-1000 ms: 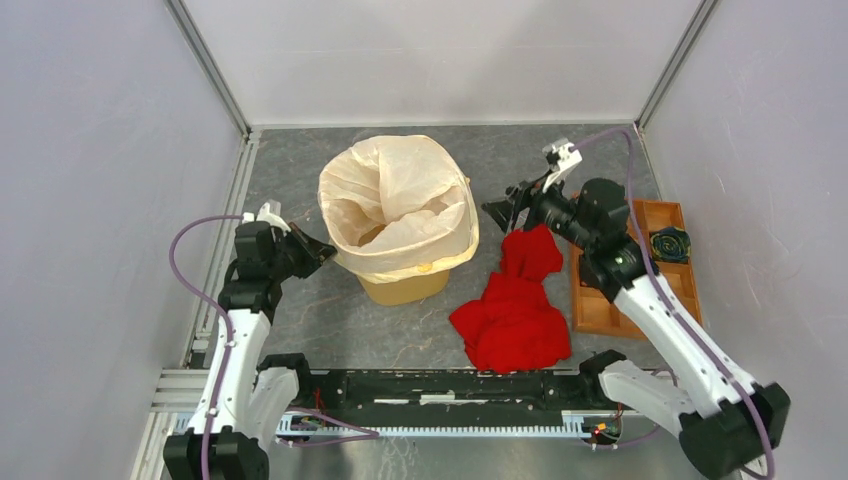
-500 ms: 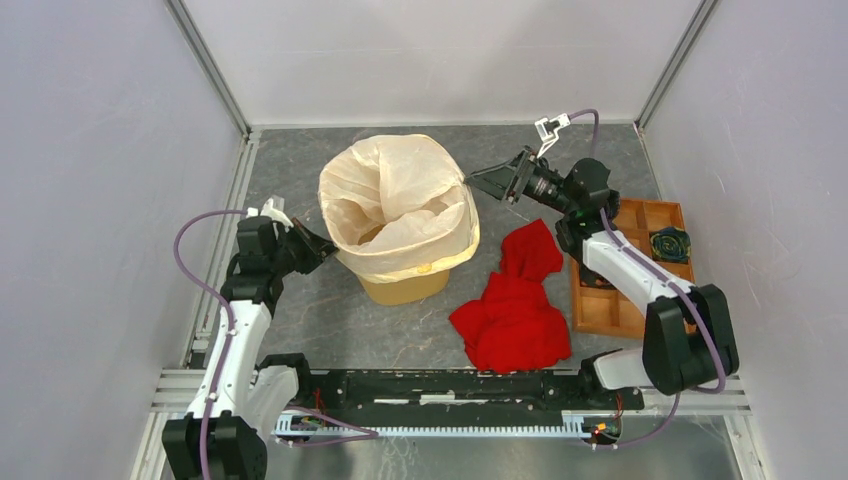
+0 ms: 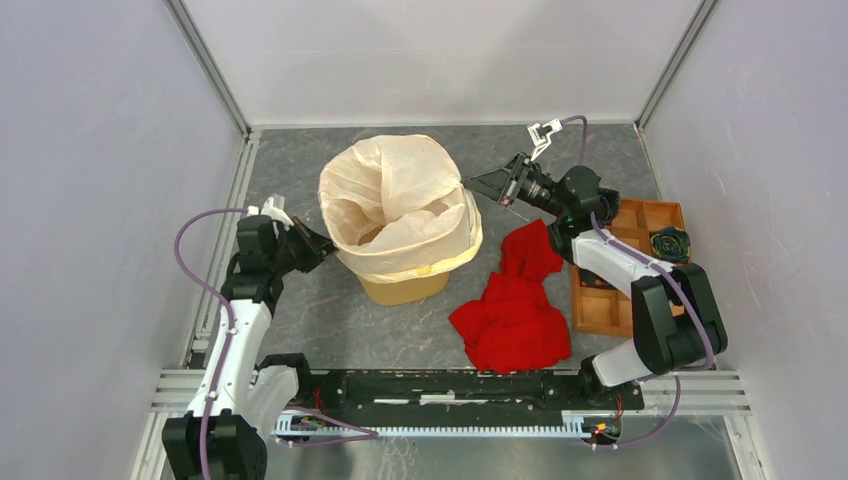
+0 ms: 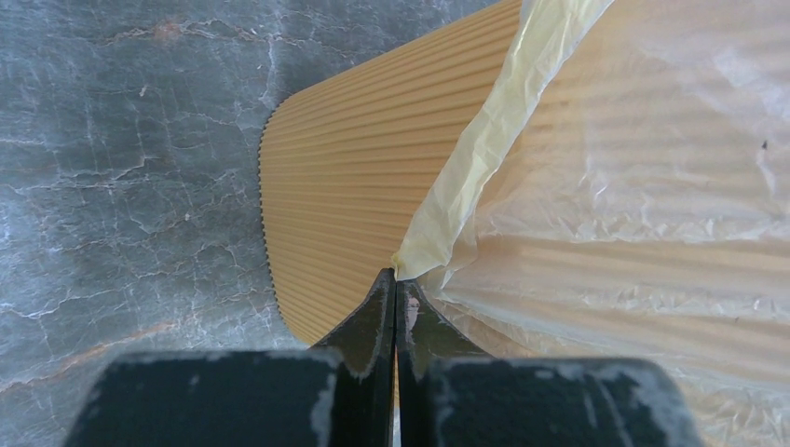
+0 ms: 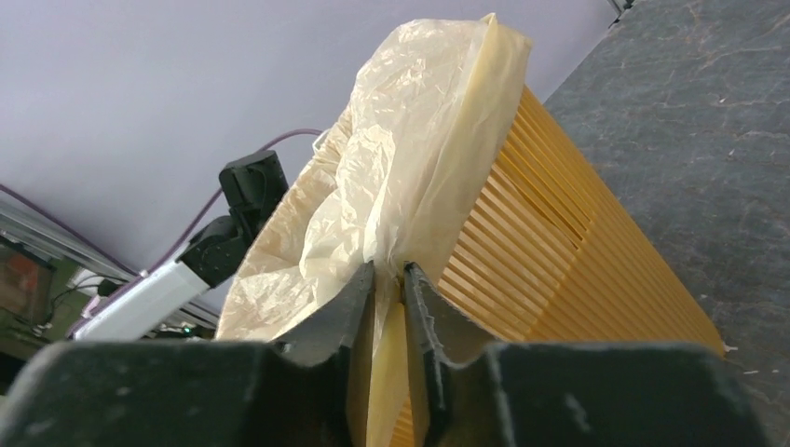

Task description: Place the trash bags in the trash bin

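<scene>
The cream-white trash bag (image 3: 400,190) lines the yellow-orange trash bin (image 3: 405,288), its film folded out over the rim. My left gripper (image 3: 322,245) is at the bin's left side. In the left wrist view it (image 4: 396,277) is shut, with a corner of the bag (image 4: 633,186) pinched at its tips against the ribbed bin wall (image 4: 345,186). My right gripper (image 3: 472,183) is at the bin's right rim. In the right wrist view its jaws (image 5: 388,270) stand narrow, with the bag's edge (image 5: 410,158) between them beside the bin (image 5: 559,270).
A heap of red cloth (image 3: 515,305) lies on the table just right of the bin, under my right arm. A brown wooden compartment tray (image 3: 600,305) sits at the right with a dark round thing (image 3: 668,244) in it. Walls enclose the table.
My right gripper has moved left to the bin's right rim and its jaws have closed in onto the bag's edge. The left arm has barely moved.
</scene>
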`<state>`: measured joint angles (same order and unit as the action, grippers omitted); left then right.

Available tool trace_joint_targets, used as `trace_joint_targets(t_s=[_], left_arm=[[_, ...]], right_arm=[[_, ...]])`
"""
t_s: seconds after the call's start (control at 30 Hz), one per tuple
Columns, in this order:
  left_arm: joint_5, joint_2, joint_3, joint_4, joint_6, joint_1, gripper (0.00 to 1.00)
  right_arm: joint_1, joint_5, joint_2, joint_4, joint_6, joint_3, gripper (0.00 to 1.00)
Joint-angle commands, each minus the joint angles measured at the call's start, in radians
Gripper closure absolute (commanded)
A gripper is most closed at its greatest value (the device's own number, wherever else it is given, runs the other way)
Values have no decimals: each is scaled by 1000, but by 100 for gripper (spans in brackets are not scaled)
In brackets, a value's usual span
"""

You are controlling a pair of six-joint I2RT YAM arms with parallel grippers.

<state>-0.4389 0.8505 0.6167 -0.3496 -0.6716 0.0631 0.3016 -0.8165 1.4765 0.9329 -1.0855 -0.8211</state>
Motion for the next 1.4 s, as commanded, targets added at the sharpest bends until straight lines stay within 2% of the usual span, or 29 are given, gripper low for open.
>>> trace_joint_targets(t_s=[0.0, 0.17, 0.37, 0.5, 0.6, 0.73, 0.83, 0.93, 1.03, 1.13, 1.27, 1.37], left_arm=[[-33, 17, 28, 66, 18, -1, 98], [-1, 52, 29, 99, 21, -1, 98], [24, 126, 19, 148, 29, -2, 98], [-3, 137, -23, 203, -6, -3, 98], [-13, 128, -64, 215, -19, -3, 98], [-29, 97, -110, 216, -44, -5, 98], [-33, 73, -148, 227, -68, -15, 98], [-27, 61, -160, 212, -78, -15, 98], [-20, 53, -126, 163, -60, -16, 95], [31, 37, -75, 97, -30, -15, 88], [60, -2, -47, 72, -35, -15, 80], [27, -22, -57, 84, -60, -15, 78]], right_arm=[[16, 12, 32, 84, -1, 19, 84], [15, 70, 45, 39, 59, 42, 88], [13, 82, 142, 109, 40, 61, 89], [18, 80, 171, 125, 61, 77, 85], [26, 94, 176, 55, 135, 72, 82], [70, 99, 177, -115, 260, 15, 73], [101, 107, 173, -149, 293, 4, 68], [86, 110, 142, -265, 373, 1, 61], [13, 126, 55, -354, 414, 65, 51], [-53, 79, -22, -412, 430, 119, 46], [-67, 50, -152, -529, 495, 165, 32], [-67, 36, -259, -606, 541, 207, 21]])
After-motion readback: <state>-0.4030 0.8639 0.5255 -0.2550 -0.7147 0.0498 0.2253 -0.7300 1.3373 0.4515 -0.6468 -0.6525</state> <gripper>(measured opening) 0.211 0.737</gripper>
